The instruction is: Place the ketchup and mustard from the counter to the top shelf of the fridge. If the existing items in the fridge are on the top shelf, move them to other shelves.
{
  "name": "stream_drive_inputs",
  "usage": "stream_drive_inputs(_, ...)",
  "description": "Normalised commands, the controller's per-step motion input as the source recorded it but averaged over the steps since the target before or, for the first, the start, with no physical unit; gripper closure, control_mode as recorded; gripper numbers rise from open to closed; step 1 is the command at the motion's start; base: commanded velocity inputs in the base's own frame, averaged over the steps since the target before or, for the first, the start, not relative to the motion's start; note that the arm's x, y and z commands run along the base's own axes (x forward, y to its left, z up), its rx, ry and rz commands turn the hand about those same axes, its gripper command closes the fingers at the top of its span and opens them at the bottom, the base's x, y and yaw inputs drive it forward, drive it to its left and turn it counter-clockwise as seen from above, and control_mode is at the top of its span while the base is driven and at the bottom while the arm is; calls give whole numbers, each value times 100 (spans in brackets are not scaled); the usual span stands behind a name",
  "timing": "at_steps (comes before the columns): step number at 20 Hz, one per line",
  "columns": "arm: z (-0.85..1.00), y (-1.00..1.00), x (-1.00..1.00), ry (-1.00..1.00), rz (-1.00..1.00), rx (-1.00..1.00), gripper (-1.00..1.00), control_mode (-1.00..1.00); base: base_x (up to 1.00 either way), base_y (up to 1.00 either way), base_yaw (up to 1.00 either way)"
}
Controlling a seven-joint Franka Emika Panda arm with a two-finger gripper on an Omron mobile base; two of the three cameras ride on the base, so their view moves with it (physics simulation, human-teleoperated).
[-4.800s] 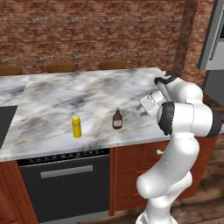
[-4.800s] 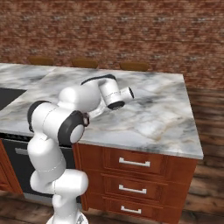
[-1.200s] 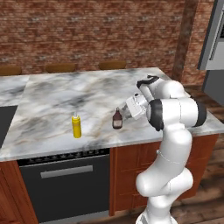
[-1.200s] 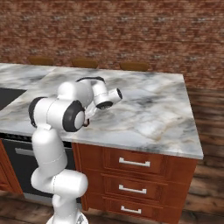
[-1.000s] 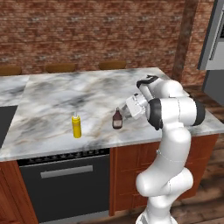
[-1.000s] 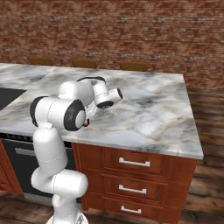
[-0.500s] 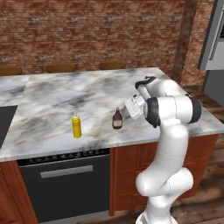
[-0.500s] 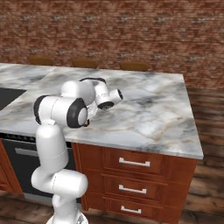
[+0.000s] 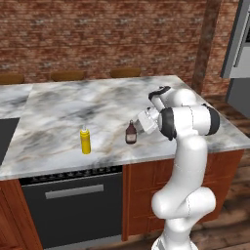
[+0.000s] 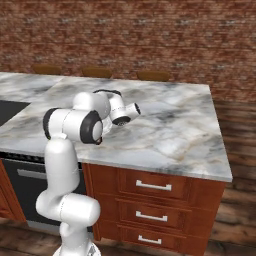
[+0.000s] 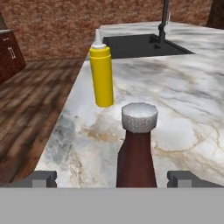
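Arm swung left since earlier frame; tool point(image 11: 112, 178) now at dark red ketchup bottle with white cap point(image 9: 130, 133), frame centre on grey marble surface point(image 9: 58, 112). Jaws fully open, holding nothing, straddling bottle. Yellow mustard squeeze bottle point(image 9: 85, 140) stands well apart, left. Risk: off-centre closure tips narrow bottle. No containers with contents visible.

Two cameras sit behind the arm, looking forward and down over the marble counter point(image 9: 63, 105) — one from its left, one from its right, both at middle distance. They share the counter and the brick wall point(image 10: 150, 35) behind. The hand camera rides low and close — the ketchup bottle point(image 11: 136, 148) between the fingertips point(image 11: 41, 178), the mustard bottle point(image 11: 101, 74) beyond.
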Motion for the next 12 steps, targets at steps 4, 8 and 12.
stream_drive_inputs(4, -11, 12, 17, 1, 0, -1, -100, -100, 0, 0, 0)
stream_drive_inputs(8, -9, 4, 21, 0, 1, -1, -100, -100, 0, 0, 0)
stream_drive_inputs(12, -7, 0, 20, 0, 0, 0, -100, -100, 0, 0, 0)
